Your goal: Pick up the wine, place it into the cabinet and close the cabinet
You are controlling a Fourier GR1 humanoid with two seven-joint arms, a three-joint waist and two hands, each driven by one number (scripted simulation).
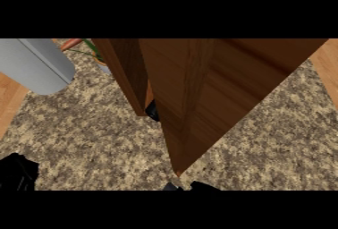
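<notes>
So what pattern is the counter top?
Speckled tan-and-brown granite counter top, seen in the head view.

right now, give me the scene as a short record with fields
counter: speckled stone top
cabinet: wooden, above the counter, door swung out toward the camera
wine: not identifiable; a dark shape shows behind the door
left hand: black, at lower left edge, fingers unclear
right hand: only a tip at the bottom edge below the door corner
other: grey cylinder upper left; plant behind it
</notes>
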